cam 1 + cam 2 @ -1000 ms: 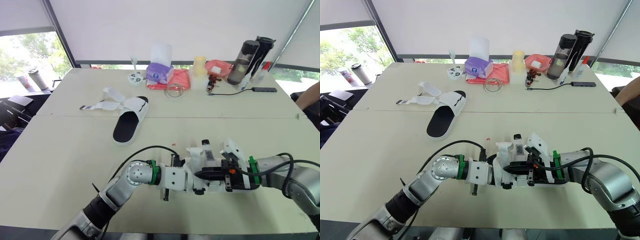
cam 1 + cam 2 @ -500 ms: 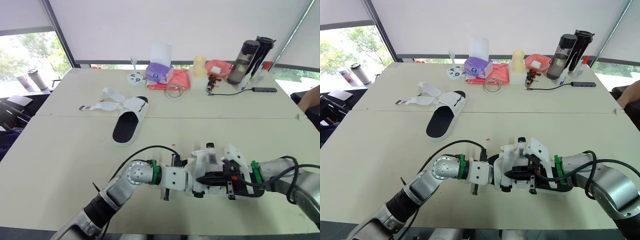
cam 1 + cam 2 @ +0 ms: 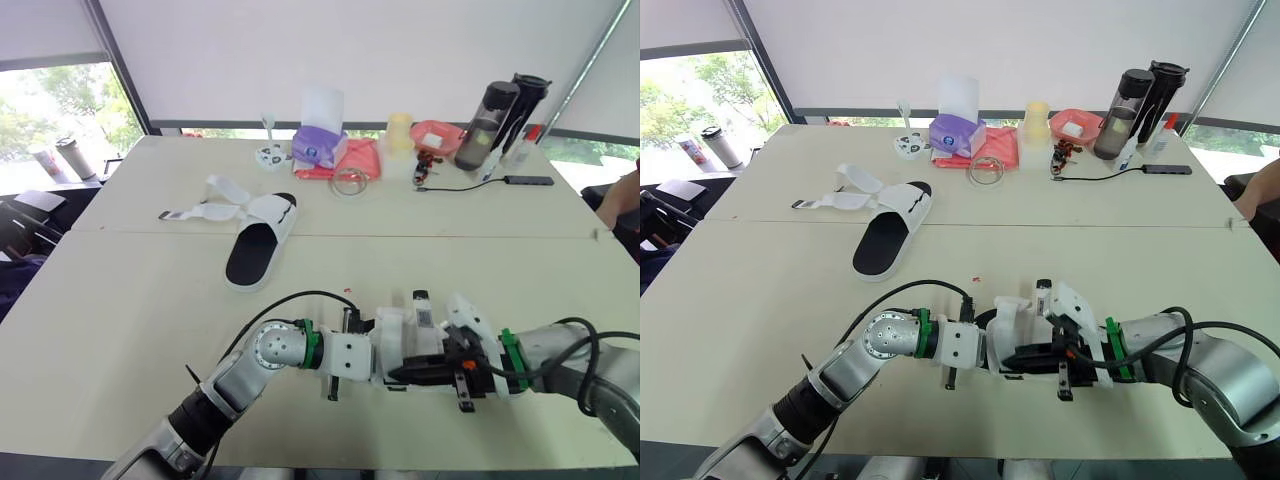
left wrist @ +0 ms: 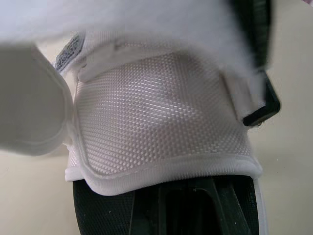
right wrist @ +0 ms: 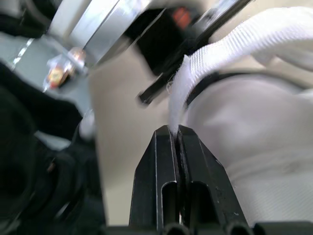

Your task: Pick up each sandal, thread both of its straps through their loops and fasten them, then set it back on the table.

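Sandal (image 3: pixel 405 340) number one sits at 6 o'clock on the counter (image 3: pixel 120 320), near the front edge, caught between the two arms. The left gripper (image 3: pixel 372 352) comes in from 9 o'clock and meets its white mesh upper; I cannot tell whether that gripper is clamped on it or just resting against it. The right gripper (image 5: pixel 177 131) comes in from 3 o'clock with its tips pressed together, pinching the free end of a white webbing strap (image 5: pixel 195 68). From the pinch, the strap arcs up and back over the upper.

What the next move turns on is this: the right gripper points toward 9 o'clock, along the line between the two arms, and the sandal body lies directly ahead of it in that direction. A black loop (image 4: pixel 259 105) shows at the edge of the upper in the left wrist view. By my reading the strap end has to travel toward it, so the right arm does the feeding while the left steadies. How far the strap tip stands from the loop I cannot judge.

The second sandal (image 3: pixel 258 235) lies well apart, toward 11 o'clock, sole down with its straps splayed open and unfastened.
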### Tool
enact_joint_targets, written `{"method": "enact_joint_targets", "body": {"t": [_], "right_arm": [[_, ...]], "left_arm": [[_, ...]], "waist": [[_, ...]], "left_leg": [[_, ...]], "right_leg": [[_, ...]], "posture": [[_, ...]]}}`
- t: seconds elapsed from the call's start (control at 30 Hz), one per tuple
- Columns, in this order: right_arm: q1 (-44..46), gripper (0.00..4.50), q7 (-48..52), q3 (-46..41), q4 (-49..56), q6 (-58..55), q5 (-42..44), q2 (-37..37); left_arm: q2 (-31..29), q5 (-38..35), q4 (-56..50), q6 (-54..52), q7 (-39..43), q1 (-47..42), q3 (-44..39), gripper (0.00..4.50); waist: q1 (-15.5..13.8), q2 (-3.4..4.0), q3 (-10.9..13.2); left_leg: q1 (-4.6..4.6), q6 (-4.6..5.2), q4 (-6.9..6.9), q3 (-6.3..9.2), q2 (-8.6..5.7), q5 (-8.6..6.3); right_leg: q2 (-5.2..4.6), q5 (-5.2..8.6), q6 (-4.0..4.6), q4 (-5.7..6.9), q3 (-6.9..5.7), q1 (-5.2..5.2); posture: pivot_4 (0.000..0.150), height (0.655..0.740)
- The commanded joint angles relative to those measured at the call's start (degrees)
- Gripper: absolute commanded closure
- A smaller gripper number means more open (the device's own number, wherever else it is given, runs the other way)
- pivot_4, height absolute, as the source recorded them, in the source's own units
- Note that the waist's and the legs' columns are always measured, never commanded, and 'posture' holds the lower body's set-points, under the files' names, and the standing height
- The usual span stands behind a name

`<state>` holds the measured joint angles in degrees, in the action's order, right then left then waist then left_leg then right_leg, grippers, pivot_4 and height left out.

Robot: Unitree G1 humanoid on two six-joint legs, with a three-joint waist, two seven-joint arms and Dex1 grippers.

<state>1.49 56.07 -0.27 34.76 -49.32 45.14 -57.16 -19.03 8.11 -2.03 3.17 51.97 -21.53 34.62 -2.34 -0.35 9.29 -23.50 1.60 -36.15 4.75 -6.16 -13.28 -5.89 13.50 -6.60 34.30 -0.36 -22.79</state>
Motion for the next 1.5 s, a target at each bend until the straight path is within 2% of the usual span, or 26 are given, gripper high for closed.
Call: {"method": "enact_joint_targets", "body": {"t": [0.03,0.13,0.23,0.47,0.57,0.7,0.77,0.93,1.2,1.5], "right_arm": [[-1.0,4.46,0.7,1.0,0.6,1.4,-2.2,-0.7],[-1.7,4.46,0.6,1.0,0.2,2.1,-2.8,-0.2],[-1.8,3.62,0.5,0.3,-0.4,2.8,-3.0,0.1],[-3.7,0.02,-2.5,-7.7,0.3,0.8,2.0,1.3],[-7.8,0.02,-2.9,-14.2,2.5,-4.0,8.8,0.5],[-14.2,0.02,-5.3,-23.6,5.0,-10.3,23.4,0.8],[-17.8,0.02,-6.2,-25.7,7.2,-11.7,26.5,0.4],[-24.1,0.02,-8.5,-21.2,12.3,-8.8,18.5,1.3],[-25.3,0.02,-13.0,-13.2,10.8,0.2,5.1,6.7],[-24.5,0.02,-14.2,-13.2,9.3,1.3,3.4,9.1]], "left_arm": [[-0.7,2.1,3.6,-1.2,-0.2,0.2,0.5,4.50],[-0.7,2.1,3.7,-1.1,-0.2,0.2,0.5,4.50],[-0.8,2.1,3.9,-1.0,-0.2,0.1,0.4,4.50],[-0.9,1.9,3.9,-0.9,-0.1,0.3,0.4,4.50],[-0.8,1.8,4.0,-0.9,0.0,0.2,0.6,4.50],[-0.8,1.7,4.4,-0.5,0.3,0.1,0.7,4.50],[-0.8,1.7,4.6,-0.3,0.4,0.1,0.7,4.50],[-0.6,1.8,5.3,0.4,0.8,-0.3,0.8,4.50],[-0.8,1.8,5.2,0.6,1.1,-0.1,0.9,4.50],[-0.9,1.9,5.0,0.6,1.0,0.3,0.9,4.50]], "waist": [[-0.1,0.00,0.0],[0.0,0.00,0.0],[0.0,0.00,0.0],[0.0,-0.01,0.0],[0.0,-0.01,0.0],[-0.1,0.00,0.0],[0.0,0.01,0.0],[0.0,0.01,0.0],[0.0,0.02,0.0],[0.1,0.02,0.0]], "left_leg": [[0.00,0.00,0.00,0.00,0.00,0.00],[0.00,0.00,0.00,0.00,0.00,0.00],[0.00,0.00,0.00,0.00,0.00,0.00],[0.01,0.00,-0.05,0.00,0.01,0.00],[0.01,0.00,-0.06,0.00,0.02,0.00],[0.00,0.00,-0.02,0.00,0.04,0.00],[0.00,0.00,0.01,0.00,0.04,0.00],[-0.02,0.00,0.03,-0.01,0.05,-0.01],[-0.07,0.00,0.04,-0.02,0.07,-0.01],[-0.06,0.00,0.07,-0.02,0.06,-0.01]], "right_leg": [[0.00,0.00,0.00,0.00,0.00,0.01],[-0.01,0.00,0.00,-0.02,0.00,0.01],[-0.01,0.00,0.00,-0.02,0.00,0.01],[-0.01,0.01,-0.01,-0.01,0.00,0.05],[-0.01,0.06,-0.08,-0.02,0.02,0.07],[-0.03,0.07,-0.10,-0.01,0.02,0.07],[-0.03,0.01,0.00,-0.02,0.02,0.05],[-0.04,0.07,-0.08,-0.07,0.02,0.05],[-0.06,0.17,-0.22,-0.21,0.02,0.07],[-0.05,0.16,-0.22,-0.19,0.02,0.04]], "posture": [[0.150,0.7400],[0.150,0.7400],[0.150,0.7400],[0.150,0.7400],[0.150,0.7400],[0.150,0.7400],[0.150,0.7400],[0.150,0.7400],[0.150,0.7400],[0.150,0.7400]]}}
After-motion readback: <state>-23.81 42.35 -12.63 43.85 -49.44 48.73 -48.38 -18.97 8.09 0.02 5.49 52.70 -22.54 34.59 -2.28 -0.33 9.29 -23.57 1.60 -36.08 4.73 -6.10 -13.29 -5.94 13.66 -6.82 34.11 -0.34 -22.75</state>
